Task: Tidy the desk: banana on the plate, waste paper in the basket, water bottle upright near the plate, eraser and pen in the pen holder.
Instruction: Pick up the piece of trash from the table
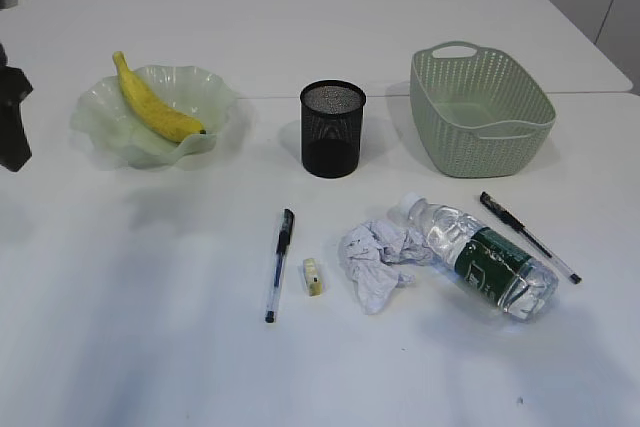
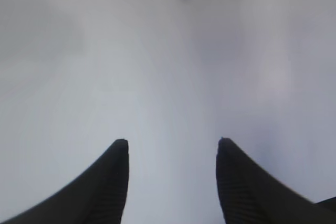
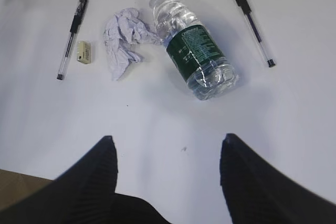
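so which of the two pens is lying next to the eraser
The pen left of the waste paper: this pen lies beside the eraser. The other pen lies right of the water bottle, near the basket.

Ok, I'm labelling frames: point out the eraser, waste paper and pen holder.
eraser (image 1: 314, 276), exterior view, its middle.
waste paper (image 3: 122, 40), right wrist view, crumpled centre.
pen holder (image 1: 331, 142), exterior view, mesh wall.

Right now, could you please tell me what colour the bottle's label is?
Dark green, with white print; the water bottle shows best in the right wrist view.

Matt white desk (image 1: 150, 347), clear glossy plastic water bottle (image 1: 482, 256), crumpled waste paper (image 1: 378, 257), black wire-mesh pen holder (image 1: 332, 129).
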Motion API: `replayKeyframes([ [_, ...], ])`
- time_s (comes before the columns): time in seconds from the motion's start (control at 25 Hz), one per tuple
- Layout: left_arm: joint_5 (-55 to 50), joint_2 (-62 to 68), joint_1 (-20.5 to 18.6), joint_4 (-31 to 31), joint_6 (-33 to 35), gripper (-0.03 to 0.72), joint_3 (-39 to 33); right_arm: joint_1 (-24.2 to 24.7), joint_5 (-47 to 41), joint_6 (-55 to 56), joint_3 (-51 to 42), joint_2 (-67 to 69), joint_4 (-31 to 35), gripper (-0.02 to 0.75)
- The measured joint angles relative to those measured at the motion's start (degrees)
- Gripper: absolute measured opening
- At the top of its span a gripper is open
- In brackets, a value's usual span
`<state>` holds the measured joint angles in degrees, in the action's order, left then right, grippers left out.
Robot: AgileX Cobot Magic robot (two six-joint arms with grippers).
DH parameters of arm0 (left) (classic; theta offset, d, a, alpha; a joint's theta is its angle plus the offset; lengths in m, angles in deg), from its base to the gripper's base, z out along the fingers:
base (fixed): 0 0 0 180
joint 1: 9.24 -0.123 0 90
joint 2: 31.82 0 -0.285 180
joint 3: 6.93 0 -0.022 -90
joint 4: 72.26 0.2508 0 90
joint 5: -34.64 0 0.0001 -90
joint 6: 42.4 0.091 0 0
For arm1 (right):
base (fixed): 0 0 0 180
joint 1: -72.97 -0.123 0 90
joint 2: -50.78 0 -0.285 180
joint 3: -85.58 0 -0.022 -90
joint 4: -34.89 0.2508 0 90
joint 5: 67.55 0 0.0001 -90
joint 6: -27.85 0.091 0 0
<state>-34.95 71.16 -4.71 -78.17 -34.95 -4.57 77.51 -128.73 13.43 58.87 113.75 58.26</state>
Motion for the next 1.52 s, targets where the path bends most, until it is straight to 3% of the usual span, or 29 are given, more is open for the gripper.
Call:
replayKeyframes([
  [0.32, 0.77, -9.39, 0.0, -0.64, 0.0, 0.375, -8.96, -3.24, 0.09, 1.13, 1.91, 1.3, -1.31, 0.46],
  [0.8, 1.26, -11.67, 0.0, -5.42, 0.0, 0.375, -11.74, -4.24, -2.93, 1.49, 19.32, 15.26, -3.49, 0.46],
  [1.12, 1.34, -13.26, 0.0, -5.63, 0.0, 0.375, -13.29, -19.62, -3.39, 6.4, 24.14, 24.86, -18.67, 0.461],
  [1.32, 1.34, -13.47, 0.0, -5.63, 0.0, 0.375, -14.39, -25.55, -2.97, 6.89, 24.14, 30.79, -20.3, 0.46],
  [1.52, 1.48, -13.47, 0.0, -5.63, 0.0, 0.374, -14.47, -28.4, -1.67, 6.89, 25.98, 37.73, -20.59, 0.46],
])
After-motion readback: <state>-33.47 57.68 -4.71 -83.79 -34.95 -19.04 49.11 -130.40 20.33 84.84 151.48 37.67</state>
